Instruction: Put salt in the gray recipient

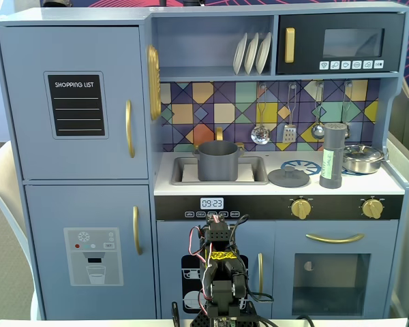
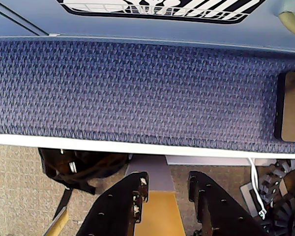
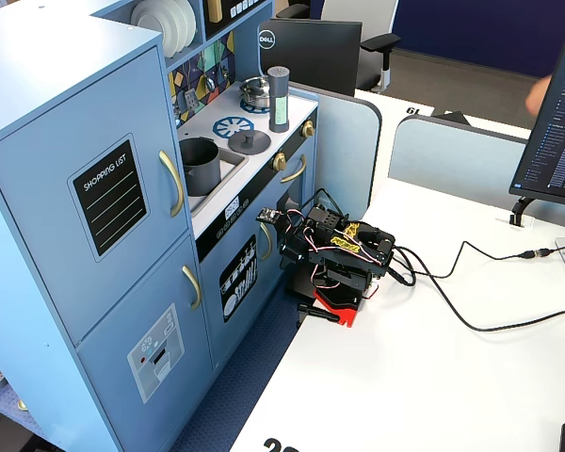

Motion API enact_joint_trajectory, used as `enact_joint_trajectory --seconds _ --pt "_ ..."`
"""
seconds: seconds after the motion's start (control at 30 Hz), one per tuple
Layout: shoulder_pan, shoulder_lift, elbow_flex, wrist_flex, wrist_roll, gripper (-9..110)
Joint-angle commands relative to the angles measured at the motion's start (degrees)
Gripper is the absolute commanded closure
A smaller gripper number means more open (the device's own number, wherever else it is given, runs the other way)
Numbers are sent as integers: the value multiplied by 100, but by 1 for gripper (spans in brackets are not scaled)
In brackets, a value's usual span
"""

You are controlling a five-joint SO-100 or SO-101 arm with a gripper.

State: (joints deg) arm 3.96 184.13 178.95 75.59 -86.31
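Black and perforated, the gripper (image 2: pixel 164 189) enters the wrist view from the bottom edge with its two flat fingers parted by a narrow gap and nothing between them. Beneath it that view shows a band of blue woven fabric with a fine zigzag texture, edged by a white strip.

In both fixed views the arm (image 3: pixel 339 259) is folded low and compact on the white table (image 3: pixel 433 377), a cluster of black brackets and coloured wires, just in front of the lower doors of a matte blue toy kitchen (image 1: pixel 75 170).

The salt (image 1: pixel 332 155) stands upright on the kitchen's white counter, on the right side in a fixed view: a tall, slim gray cylinder with a lighter cap and a pale green label. It stands just beside a shiny steel pan (image 1: pixel 362 159) to its right and a flat gray round lid (image 1: pixel 288 177) with a knob to its left. A blue spoked burner ring (image 1: pixel 302 165) is printed on the counter behind the lid.

The gray recipient (image 1: pixel 218 160), a matte dark-gray cylindrical pot with small side handles, sits upright in the recessed sink at the counter's left, well apart from the salt.

Rounded gold handles mark the doors, and white plates (image 1: pixel 252 53) stand on edge on the upper shelf.
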Motion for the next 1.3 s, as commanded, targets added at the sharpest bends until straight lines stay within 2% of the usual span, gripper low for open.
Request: enact_joint_trajectory --seconds 0.0,0.33,0.5,0.7,0.77,0.83,0.9,1.1,1.2,1.27 --pt "-105 35 -35 44 -158 101" --pt "-105 35 -35 44 -167 101" --pt "360 0 -229 35 -501 101" --pt "861 -1011 -2101 193 -747 101" --pt "1336 -1327 -2856 193 -756 101" --pt "1916 -1573 -3586 62 -158 101" --pt "2584 -1846 -4289 -88 -114 101" --pt "4166 -2479 -5607 -1494 -202 101" --pt "4553 -2892 -5810 -2681 -185 101" --pt "4658 -3208 -5906 -3401 -149 97"
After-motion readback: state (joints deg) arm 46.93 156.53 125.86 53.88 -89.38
